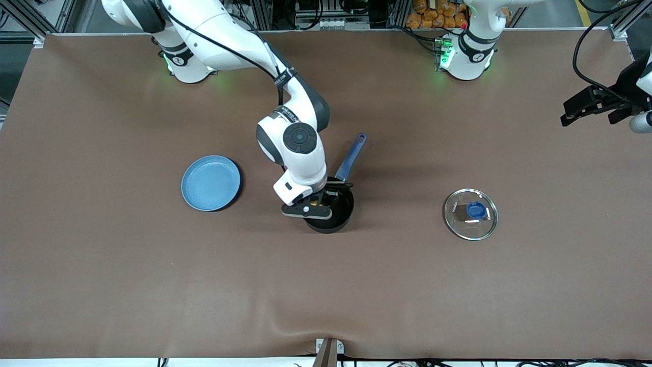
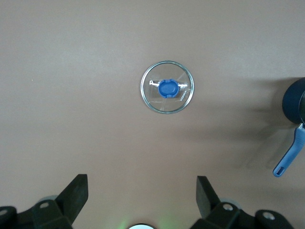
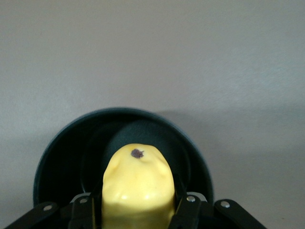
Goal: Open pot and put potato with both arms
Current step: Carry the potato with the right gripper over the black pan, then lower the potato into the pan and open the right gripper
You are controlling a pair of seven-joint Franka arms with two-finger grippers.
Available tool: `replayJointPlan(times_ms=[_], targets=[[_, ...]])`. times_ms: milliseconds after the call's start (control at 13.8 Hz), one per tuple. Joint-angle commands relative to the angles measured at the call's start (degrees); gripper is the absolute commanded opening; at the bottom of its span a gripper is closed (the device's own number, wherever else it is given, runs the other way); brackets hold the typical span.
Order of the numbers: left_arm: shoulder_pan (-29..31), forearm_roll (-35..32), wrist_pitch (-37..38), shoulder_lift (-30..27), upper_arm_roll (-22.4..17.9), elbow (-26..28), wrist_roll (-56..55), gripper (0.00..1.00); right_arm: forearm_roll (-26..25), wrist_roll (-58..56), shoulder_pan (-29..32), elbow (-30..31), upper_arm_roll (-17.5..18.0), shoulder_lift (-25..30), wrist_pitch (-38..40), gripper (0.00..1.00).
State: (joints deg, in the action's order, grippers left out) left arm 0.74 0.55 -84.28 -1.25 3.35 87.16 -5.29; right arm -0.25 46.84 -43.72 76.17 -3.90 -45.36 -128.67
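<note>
The black pot (image 1: 337, 214) stands open mid-table, its blue handle (image 1: 351, 157) pointing toward the robots' bases. My right gripper (image 1: 318, 203) is over the pot, shut on the yellow potato (image 3: 138, 188), which hangs above the pot's dark inside (image 3: 71, 157). In the front view only a sliver of potato (image 1: 321, 202) shows between the fingers. My left gripper (image 1: 593, 104) is open and empty, held high at the left arm's end of the table. Its wrist view shows its gripper (image 2: 142, 195) and part of the pot with its handle (image 2: 289, 160).
The glass lid with a blue knob (image 1: 470, 213) lies flat on the table beside the pot, toward the left arm's end; it also shows in the left wrist view (image 2: 167, 87). A light-blue plate (image 1: 211, 183) lies beside the pot toward the right arm's end.
</note>
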Motion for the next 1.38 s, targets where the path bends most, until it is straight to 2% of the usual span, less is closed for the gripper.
replayJointPlan(times_ms=[0,362,434,579,651,724,868,1013,1158,1303], targets=[[-0.04,0.07,0.61,0.11,0.08,-1.03,-0.34,1.0,-0.89,2.55,-1.63,-2.43,-0.76,-3.06,-1.31,0.0],[-0.04,-0.02,0.61,0.11,0.08,-1.03,-0.34,1.0,-0.98,5.1,-2.69,-2.34,-0.85,-5.97,-5.63,0.0],[-0.04,-0.02,0.61,0.02,0.08,-1.03,-0.34,1.0,-0.98,5.1,-2.69,-2.34,-0.85,-6.14,-5.63,0.04],[0.05,0.07,0.61,-0.24,0.08,-1.03,-0.25,1.0,-0.89,5.19,-2.6,-2.34,-0.76,-6.49,-6.24,0.66],[0.14,0.07,0.61,-0.25,0.08,-1.03,-0.25,1.0,-0.89,5.19,-2.6,-2.25,-0.76,-6.49,-6.51,0.83],[0.14,0.07,0.61,-0.33,-0.01,-0.94,-0.25,1.0,-0.89,5.19,-2.6,-2.25,-0.76,-6.49,-6.51,0.95],[0.14,0.07,0.61,-0.33,-0.01,-1.03,-0.25,1.0,-0.72,5.28,-2.6,-2.34,-0.76,-6.32,-6.51,1.0],[0.22,0.07,0.61,-0.33,-0.1,-1.03,-0.25,1.0,-0.54,5.02,-1.99,-2.34,-0.67,-5.36,-6.25,1.0],[0.23,0.07,0.61,-0.42,-0.1,-1.03,-0.25,1.0,0.07,4.84,-0.68,-1.9,-0.5,-1.86,-5.46,1.0],[0.23,0.07,0.61,-0.51,-0.19,-1.03,-0.25,1.0,-0.1,4.75,1.0,-1.99,-0.06,2.45,0.84,1.0]])
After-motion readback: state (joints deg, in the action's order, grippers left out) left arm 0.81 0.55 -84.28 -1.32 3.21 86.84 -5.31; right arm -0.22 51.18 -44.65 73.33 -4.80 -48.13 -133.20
